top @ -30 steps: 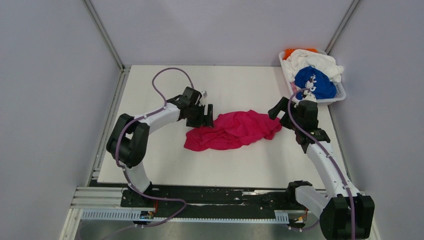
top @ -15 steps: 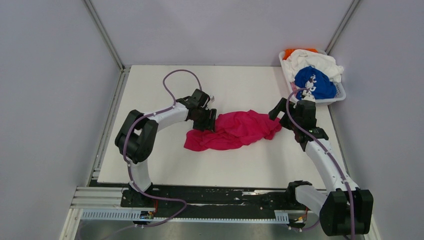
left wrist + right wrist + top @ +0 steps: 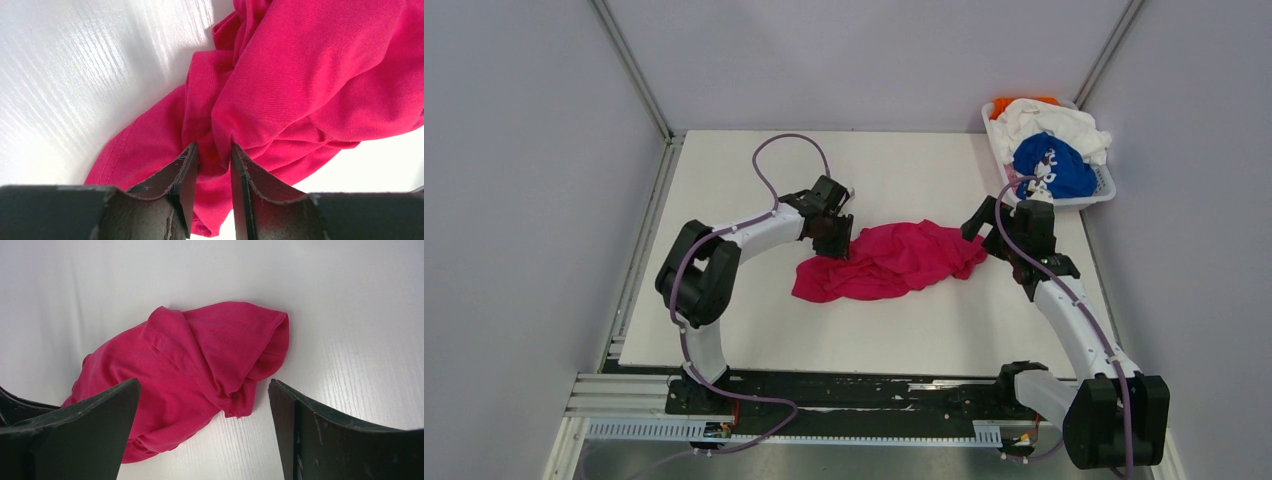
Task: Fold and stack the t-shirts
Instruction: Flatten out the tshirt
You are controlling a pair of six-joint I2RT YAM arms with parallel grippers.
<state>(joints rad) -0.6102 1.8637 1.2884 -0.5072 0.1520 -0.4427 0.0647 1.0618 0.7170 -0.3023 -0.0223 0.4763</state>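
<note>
**The left jaws close on the magenta t-shirt [image 3: 889, 260]**

It lies crumpled at the middle of the desk [image 3: 904, 330]. The left jaws are closing around a fold at its left end. The right jaws stand spread wide over its right end. The far-right basket [image 3: 1096, 196] holds a white shirt [image 3: 1059, 122], blue shirt [image 3: 1064, 170] and orange shirt [image 3: 1006, 103]. The blue one's print is unreadable.

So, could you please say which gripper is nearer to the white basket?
Right. The right gripper hangs open at the right end of the pink shirt, just short of the white basket; the left gripper is on its left end, farther off.
</note>
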